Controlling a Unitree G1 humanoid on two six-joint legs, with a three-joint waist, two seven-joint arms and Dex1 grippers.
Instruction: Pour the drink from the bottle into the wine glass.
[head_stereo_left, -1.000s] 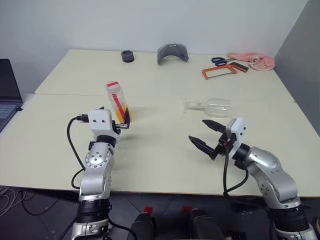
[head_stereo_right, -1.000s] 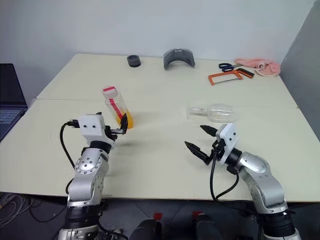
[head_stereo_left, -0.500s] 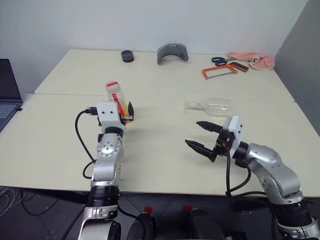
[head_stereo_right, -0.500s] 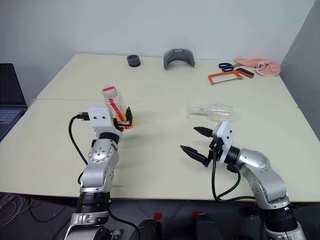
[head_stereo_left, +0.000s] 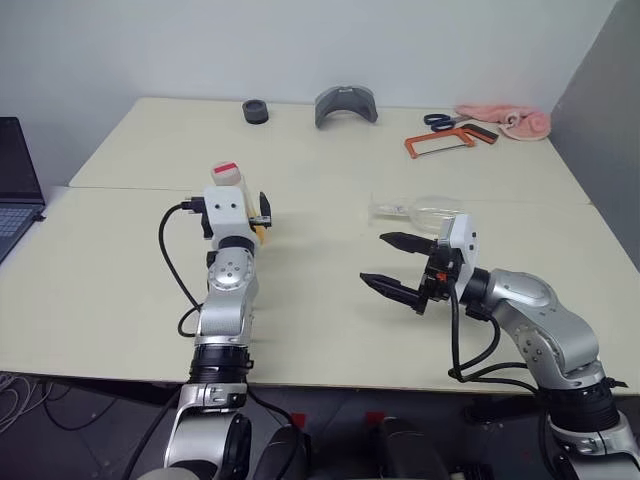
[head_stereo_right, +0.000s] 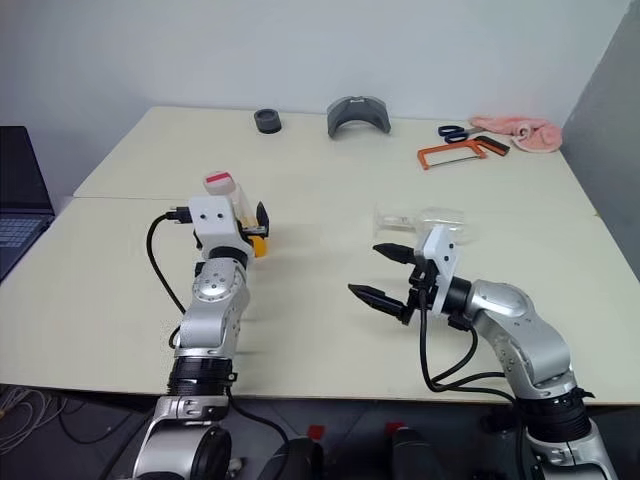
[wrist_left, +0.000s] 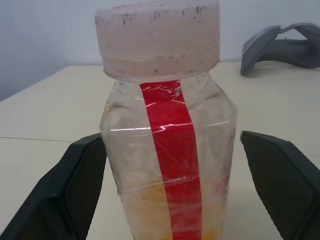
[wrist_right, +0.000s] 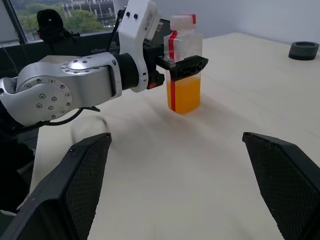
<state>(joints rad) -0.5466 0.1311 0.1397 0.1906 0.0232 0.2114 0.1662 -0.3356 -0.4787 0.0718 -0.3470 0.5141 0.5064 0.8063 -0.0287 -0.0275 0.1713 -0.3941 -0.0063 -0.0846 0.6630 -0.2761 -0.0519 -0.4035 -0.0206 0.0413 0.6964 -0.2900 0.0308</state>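
Since a second earlier, left pincer (head_stereo_right: 252, 222) had advanced, fingers apart, straddling the upright clear plastic whitish-capped bottle (wrist_left: 167, 145) on the worktop's (head_stereo_left: 320, 290) left; an off-centre squeeze risked toppling it. Right pincer (head_stereo_left: 392, 262) gaped empty beside the toppled clear wine glass (head_stereo_left: 425, 210).

My bench (head_stereo_left: 330, 320) is matt, smooth and cream, with barely any sheen. The bottle (wrist_left: 170, 150) between my left fingers (wrist_left: 75, 190) is thin clear plastic, creased and crinkled, glossy where light catches it; its red label strip (wrist_left: 172, 165) shines like film, and its cap (wrist_left: 157, 35) looks dull and scuffed. The drink (wrist_right: 184, 94) is translucent orange. My finger pads are matt black with a fine mesh texture. The wine glass (head_stereo_left: 430, 211) is clear and glossy. At the far edge lies soft pink cloth (head_stereo_left: 510, 121).
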